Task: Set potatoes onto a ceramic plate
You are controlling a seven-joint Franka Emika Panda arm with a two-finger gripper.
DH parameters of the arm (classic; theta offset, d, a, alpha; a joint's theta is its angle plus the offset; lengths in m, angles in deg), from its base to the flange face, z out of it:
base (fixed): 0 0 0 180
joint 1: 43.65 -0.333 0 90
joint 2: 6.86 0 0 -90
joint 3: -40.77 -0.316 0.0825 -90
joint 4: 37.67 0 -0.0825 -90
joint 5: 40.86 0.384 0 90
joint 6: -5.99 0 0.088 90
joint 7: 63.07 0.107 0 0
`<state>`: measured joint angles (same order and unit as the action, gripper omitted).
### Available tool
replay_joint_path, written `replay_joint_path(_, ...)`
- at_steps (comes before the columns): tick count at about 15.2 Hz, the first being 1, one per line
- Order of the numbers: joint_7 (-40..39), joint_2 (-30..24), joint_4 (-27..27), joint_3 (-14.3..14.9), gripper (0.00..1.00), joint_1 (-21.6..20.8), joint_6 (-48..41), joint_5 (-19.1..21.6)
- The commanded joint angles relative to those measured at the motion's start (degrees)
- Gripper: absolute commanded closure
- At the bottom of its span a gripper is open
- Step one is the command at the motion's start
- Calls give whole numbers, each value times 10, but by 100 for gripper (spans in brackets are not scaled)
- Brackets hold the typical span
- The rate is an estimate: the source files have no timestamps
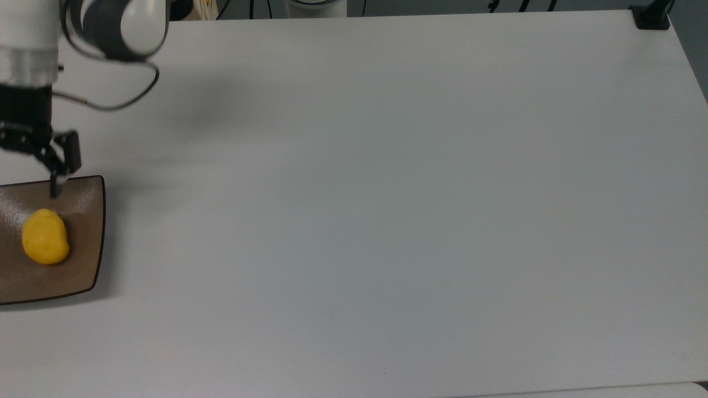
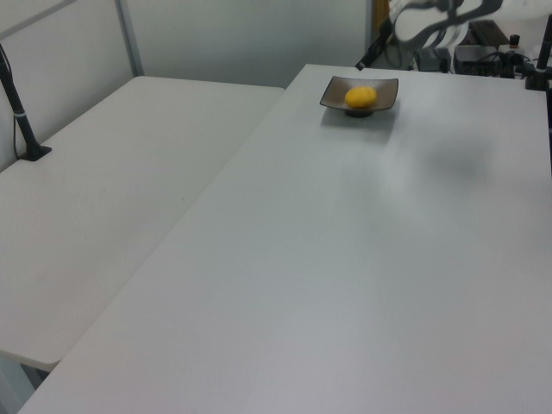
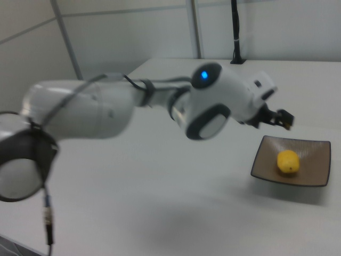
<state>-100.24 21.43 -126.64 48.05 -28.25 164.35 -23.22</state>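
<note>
The tool [image 1: 38, 166] hangs above the far edge of the ceramic plate [image 1: 83, 276], at about 12 o'clock from it in the top view, with its fingers [image 1: 55, 185] apart and nothing between them. The potato [image 1: 45, 236] lies alone on the plate, near the middle, not touching the tool. The plate stands on the white counter [image 1: 387, 193], at 9 o'clock of the top view. I judge that the placing step is done and the arm is in the retreat step. The next move only needs the tool to rise clear, without touching the plate's rim.
</note>
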Motion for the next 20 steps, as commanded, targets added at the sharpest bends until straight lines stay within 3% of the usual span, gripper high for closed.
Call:
replay_joint_path(1, 25, -179, -104, 20, 0, -16, -182, 0)
replay_joint_path(4, 56, -271, -95, 53, 0, -45, -403, -5)
replay_joint_path(6, 78, -309, -83, 53, 0, -49, -509, -14)
replay_joint_path(11, 283, -376, -68, 38, 0, -121, -682, -71)
replay_joint_path(16, 387, -369, -70, -29, 0, -164, -687, -148)
replay_joint_path(18, 401, -358, -73, -57, 0, -164, -655, -161)
replay_joint_path(20, 407, -351, -86, -60, 0, -168, -612, -162)
